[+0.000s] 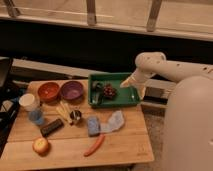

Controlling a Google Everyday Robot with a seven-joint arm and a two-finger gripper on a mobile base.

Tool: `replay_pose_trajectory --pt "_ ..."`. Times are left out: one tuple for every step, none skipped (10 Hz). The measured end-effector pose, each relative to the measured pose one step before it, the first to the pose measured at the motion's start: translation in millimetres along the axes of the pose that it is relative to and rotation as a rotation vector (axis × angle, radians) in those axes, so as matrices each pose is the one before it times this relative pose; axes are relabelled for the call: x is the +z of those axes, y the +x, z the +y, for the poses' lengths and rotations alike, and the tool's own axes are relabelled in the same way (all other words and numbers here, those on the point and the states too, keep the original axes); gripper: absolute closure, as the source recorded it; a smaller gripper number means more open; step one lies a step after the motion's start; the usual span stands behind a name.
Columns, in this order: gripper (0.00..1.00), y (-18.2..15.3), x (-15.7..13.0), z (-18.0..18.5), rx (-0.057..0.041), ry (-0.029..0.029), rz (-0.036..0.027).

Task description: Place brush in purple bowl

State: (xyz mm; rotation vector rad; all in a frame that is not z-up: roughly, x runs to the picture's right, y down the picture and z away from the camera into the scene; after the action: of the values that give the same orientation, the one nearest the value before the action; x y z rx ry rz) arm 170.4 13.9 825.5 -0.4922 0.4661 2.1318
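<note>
The brush, small and dark, lies in the left part of the green tray, next to a dark reddish bumpy clump. The purple bowl stands on the wooden table just left of the tray, with nothing in it. My gripper hangs from the white arm over the tray's right end, a tray's width from the brush. Its jaws stand open and hold nothing.
An orange-red bowl sits left of the purple one. A white cup, blue glass, yellow sticks, small metal cup, dark bar, blue sponge, pale cloth, red sausage and round fruit crowd the table. My white body fills the right.
</note>
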Motion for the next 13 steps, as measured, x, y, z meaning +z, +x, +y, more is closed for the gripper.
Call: replay_pose_trajectory --pt "0.20 0.03 0.04 0.01 -0.00002 -0.00002 0.00008" --pt "0.20 0.01 -0.02 0.01 -0.00002 0.00004 0.00001" --pt "0.20 -0.24 -0.05 0.08 -0.00013 0.00067 -0.00059" --pt "0.20 -0.47 -0.40 0.21 0.00002 0.00148 0.00039" --pt "0.20 -0.31 -0.07 3.67 -0.01811 0.00307 0.00629" --pt "0.20 0.80 0.28 10.27 -0.02211 -0.00270 0.00585" --pt "0.20 1.97 1.20 15.98 -0.02707 -0.00209 0.00758" --pt "0.20 2.18 1.01 16.58 -0.02806 -0.00413 0.00547" --pt "0.20 3.63 1.56 23.07 -0.04133 -0.00840 0.00744" --pt "0.20 4.49 1.18 21.16 -0.04029 -0.01100 0.00814" --pt "0.20 2.62 0.20 13.22 -0.02852 -0.00998 0.00485" --pt "0.20 6.92 1.12 14.65 -0.04002 -0.01409 0.01425" --pt "0.20 7.89 1.36 12.39 -0.03397 -0.01503 0.01597"
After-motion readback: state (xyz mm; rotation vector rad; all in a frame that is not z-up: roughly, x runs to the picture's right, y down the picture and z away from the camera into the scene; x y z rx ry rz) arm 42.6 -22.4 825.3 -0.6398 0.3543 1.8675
